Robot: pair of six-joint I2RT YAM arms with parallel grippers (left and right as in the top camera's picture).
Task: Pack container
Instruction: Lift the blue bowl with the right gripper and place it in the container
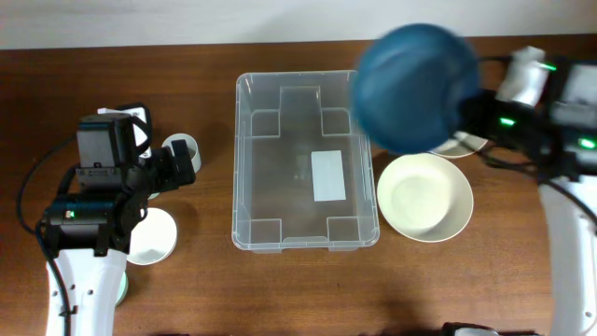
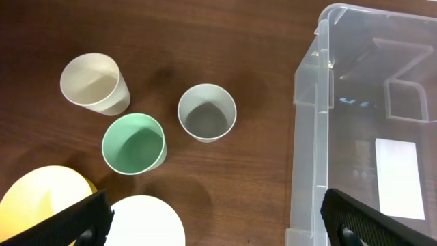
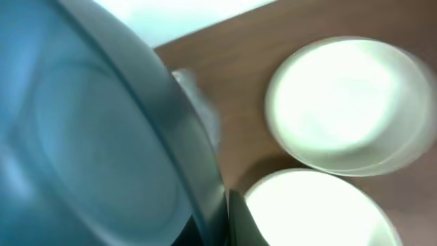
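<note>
At the middle of the counter [image 1: 187,56], between both arms: the container [image 1: 280,177], mouth up, long axis running near edge to far edge. Clear plastic, moulded rim, rounded corners, white label [image 1: 328,175] on its base. Left tool [image 2: 215,225] spread wide above cups [image 2: 207,113]; right tool [image 1: 474,110] clamped, seemingly on the blurred blue bowl [image 1: 415,86].

One container [image 1: 247,168], three cups [image 2: 94,83] [image 2: 134,143] [image 2: 207,113], six bowls [image 1: 415,89] [image 1: 429,196] [image 1: 464,146] [image 2: 147,222] [image 2: 41,195]

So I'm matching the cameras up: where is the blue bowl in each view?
Overhead: blue bowl, upper right, above the container corner.
Left wrist: not in it.
Right wrist: blurred, fills the left half.
Landmark: the container, overhead and left wrist; cream bowls, overhead and right wrist.
</note>
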